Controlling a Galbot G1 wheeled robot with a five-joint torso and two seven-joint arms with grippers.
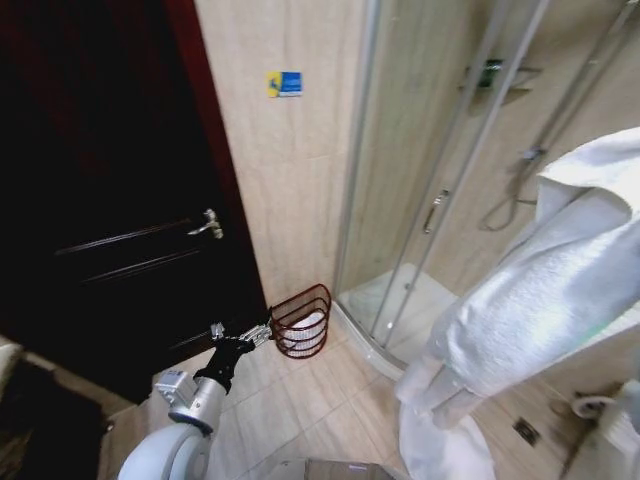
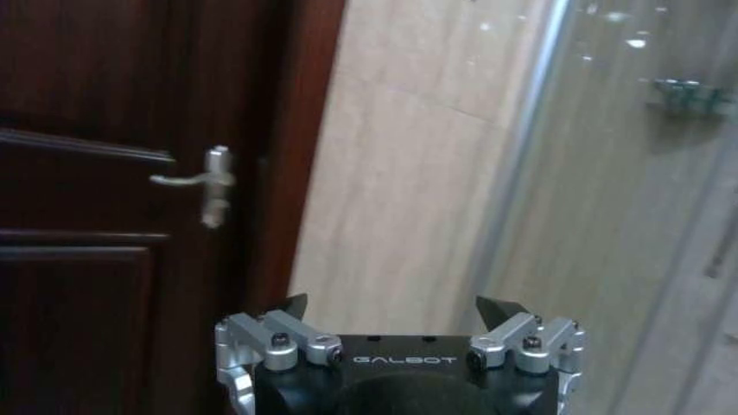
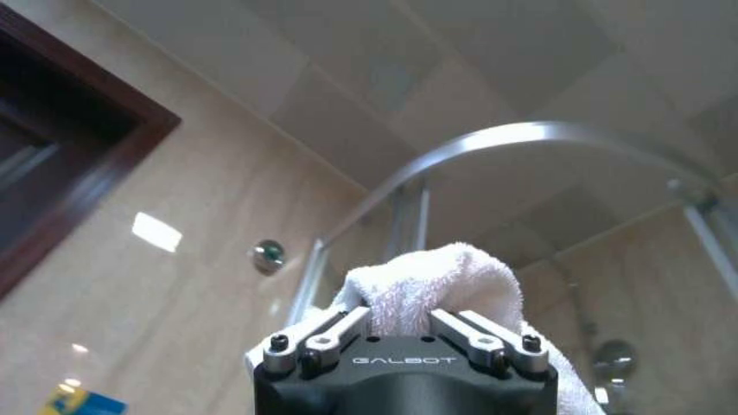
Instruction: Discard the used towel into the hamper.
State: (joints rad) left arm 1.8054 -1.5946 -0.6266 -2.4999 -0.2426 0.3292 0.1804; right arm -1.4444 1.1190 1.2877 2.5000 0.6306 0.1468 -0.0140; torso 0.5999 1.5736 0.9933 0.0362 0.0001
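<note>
1. Right now my right gripper (image 3: 400,333) is clamped on the used towel (image 3: 433,285), its fingers pinching a bunched fold that bulges up between them.
2. From my head camera the towel (image 1: 540,300) hangs as a long white drape on the right, near the lens, held high so that, as I judge it, the trailing end clears the floor.
3. My left gripper (image 1: 258,335) reaches forward low on the left, jaws apart and holding nothing; its tips only line up with the hamper's left edge in my head view, well above and short of it.
4. That hamper (image 1: 301,322) stands on the tile floor in the far corner, between the dark wooden door (image 1: 100,200) and the glass shower enclosure (image 1: 440,180). Something white already lies inside it.
5. I judge the drop is not yet done: the towel is well apart from the hamper, off to the right.
</note>
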